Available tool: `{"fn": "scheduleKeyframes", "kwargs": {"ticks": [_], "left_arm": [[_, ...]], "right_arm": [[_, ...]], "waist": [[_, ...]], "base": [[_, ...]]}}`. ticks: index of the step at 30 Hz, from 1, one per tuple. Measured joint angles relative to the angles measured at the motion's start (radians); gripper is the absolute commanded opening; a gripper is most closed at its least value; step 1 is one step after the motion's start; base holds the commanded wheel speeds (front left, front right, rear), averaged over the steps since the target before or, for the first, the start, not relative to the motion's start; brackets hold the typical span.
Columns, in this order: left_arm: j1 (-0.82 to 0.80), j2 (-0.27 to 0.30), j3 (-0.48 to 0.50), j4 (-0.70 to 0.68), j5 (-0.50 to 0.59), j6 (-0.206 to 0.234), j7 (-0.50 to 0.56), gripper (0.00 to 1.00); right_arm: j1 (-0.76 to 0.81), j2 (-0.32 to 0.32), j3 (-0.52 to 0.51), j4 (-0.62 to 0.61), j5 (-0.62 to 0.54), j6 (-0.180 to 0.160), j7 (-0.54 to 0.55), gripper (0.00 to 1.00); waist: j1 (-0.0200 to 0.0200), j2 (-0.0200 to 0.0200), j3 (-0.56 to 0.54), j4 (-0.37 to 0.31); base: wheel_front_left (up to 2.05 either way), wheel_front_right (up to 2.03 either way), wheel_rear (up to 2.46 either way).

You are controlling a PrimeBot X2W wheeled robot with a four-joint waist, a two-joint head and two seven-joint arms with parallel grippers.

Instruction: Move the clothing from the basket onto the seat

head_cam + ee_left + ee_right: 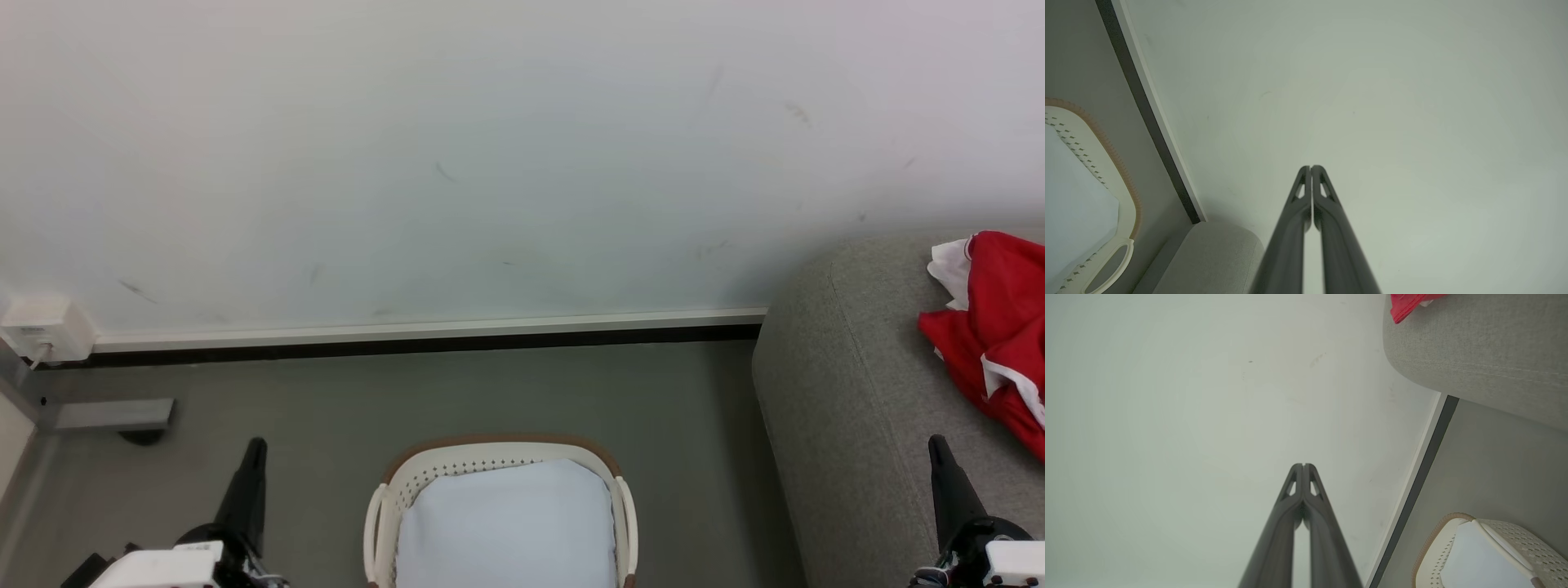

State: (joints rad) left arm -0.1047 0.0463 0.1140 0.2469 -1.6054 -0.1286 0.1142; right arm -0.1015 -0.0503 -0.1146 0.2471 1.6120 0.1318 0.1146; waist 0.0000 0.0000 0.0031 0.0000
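- Over at three o'clock in the head view, the clothing (1000, 327) lies bunched on the seat (849, 392) and runs off the picture's edge. I cannot tell how much of it rests securely. A trailing end hanging over the side could pull the heap down to the floor (326, 392).
- Down at six o'clock the basket (502, 447) shows its white liner (506, 523) and no red, but its near half is cut off by the frame. Calling the job finished from this could leave a garment behind.
- The left gripper (1311, 168), at seven o'clock in the head view, has its fingers pressed together tip to tip. Nothing is between them, and they point at the wall (490, 163).
- The right gripper (1303, 465), at five o'clock, is likewise closed and empty. It stands over the seat's near part, with the red heap at roughly one o'clock from it. A careless sweep that way might catch the fabric and drag it off.
- If either gripper dips into the basket with closed fingers, it will only prod. Opened, it may pinch the liner instead — pale, loose and easy to lift by mistake.
- The basket looks like light plastic on a smooth floor, so a snagged liner could tip it or tow it along.
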Motion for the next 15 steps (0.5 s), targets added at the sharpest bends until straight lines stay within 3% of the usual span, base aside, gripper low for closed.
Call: {"fn": "scheduleKeyframes", "kwargs": {"ticks": [15], "left_arm": [[0.000, 0.000, 0.000, 0.000, 0.000, 0.000, 0.000, 0.00]], "right_arm": [[0.000, 0.000, 0.000, 0.000, 0.000, 0.000, 0.000, 0.00]], "waist": [[0.0000, 0.0000, 0.000, 0.000]], "base": [[0.00, 0.00, 0.00]]}}
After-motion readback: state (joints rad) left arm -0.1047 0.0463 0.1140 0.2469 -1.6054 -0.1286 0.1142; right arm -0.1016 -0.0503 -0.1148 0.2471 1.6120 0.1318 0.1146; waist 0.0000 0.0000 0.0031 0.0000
